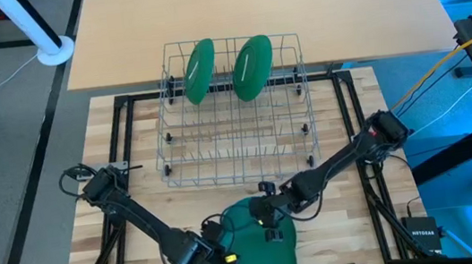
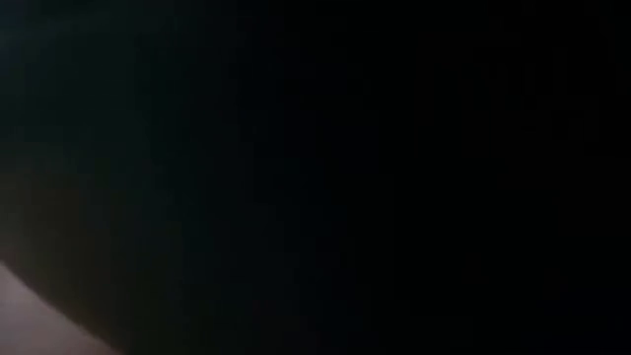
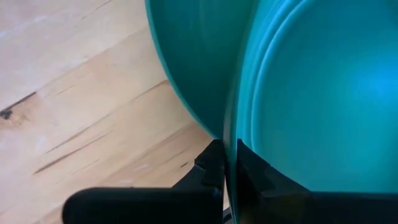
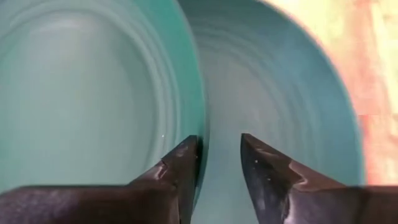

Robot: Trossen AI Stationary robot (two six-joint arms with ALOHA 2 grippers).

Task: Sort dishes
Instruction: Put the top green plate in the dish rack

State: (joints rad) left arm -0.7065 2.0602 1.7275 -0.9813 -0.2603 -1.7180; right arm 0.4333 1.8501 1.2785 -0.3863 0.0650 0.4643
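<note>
Left gripper (image 1: pixel 217 248): near table (image 1: pixel 354 135) edge, clamped on rim of tilted green plate (image 3: pixel 323 93). Stack of plates (image 1: pixel 262 237): flat on table, front centre, beneath both grippers. Wire rack (image 1: pixel 237 141): behind stack, two plates (image 1: pixel 200 71) upright at its far end. Right gripper (image 1: pixel 267 214): over stack, fingers narrowly parted astride the tilted plate's rim.
</note>
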